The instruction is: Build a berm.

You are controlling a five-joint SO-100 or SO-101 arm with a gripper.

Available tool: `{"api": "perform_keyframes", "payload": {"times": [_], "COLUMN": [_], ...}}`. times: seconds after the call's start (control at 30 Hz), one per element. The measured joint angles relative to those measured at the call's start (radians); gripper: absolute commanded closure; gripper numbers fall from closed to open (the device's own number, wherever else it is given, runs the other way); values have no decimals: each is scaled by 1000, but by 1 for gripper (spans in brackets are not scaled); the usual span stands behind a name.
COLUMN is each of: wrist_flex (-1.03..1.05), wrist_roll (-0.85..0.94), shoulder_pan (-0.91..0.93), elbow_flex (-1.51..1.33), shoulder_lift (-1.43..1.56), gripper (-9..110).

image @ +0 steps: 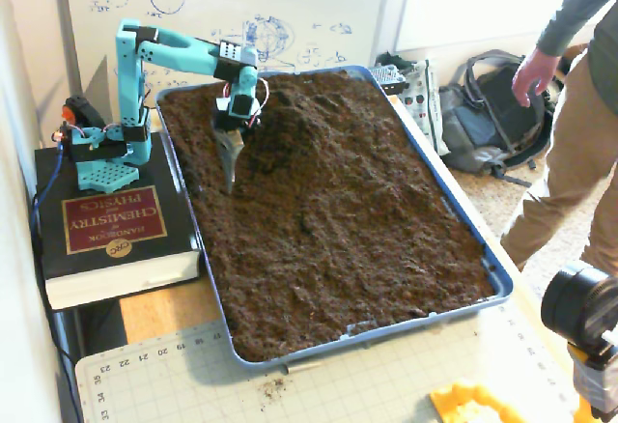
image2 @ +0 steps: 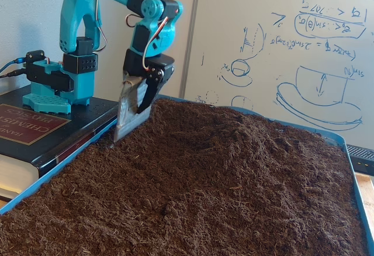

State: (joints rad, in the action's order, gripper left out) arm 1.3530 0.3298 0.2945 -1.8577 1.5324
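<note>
A blue tray (image: 386,332) (image2: 35,187) is full of dark brown crumbly soil. The soil rises into a rounded hump, the berm (image: 304,119) (image2: 234,145), toward the back middle of the tray. My teal arm reaches down at the tray's left side in both fixed views. Its gripper (image: 231,153) (image2: 139,105) is shut on a flat grey blade (image: 229,177) (image2: 125,118). The blade points down, and its tip touches the soil close to the tray's left wall. The berm lies to the right of the blade.
The arm's base (image: 101,153) stands on a thick black book (image: 111,235) left of the tray. A person (image: 570,133) stands at the right beside a backpack (image: 488,119). A camera (image: 584,312) sits at the front right, and a whiteboard (image2: 292,51) is behind.
</note>
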Motion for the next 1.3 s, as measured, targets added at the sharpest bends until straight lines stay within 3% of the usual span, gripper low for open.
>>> {"api": "perform_keyframes", "payload": {"times": [0.27,0.47,0.93,1.3], "wrist_flex": [-213,-250,-394,-434], "wrist_roll": [0,0,0,0], "shoulder_pan": [0,2,29,29], "elbow_flex": [-155,-206,-202,-37], "shoulder_lift": [0,0,-167,-305], "gripper": [101,101,101,101]}}
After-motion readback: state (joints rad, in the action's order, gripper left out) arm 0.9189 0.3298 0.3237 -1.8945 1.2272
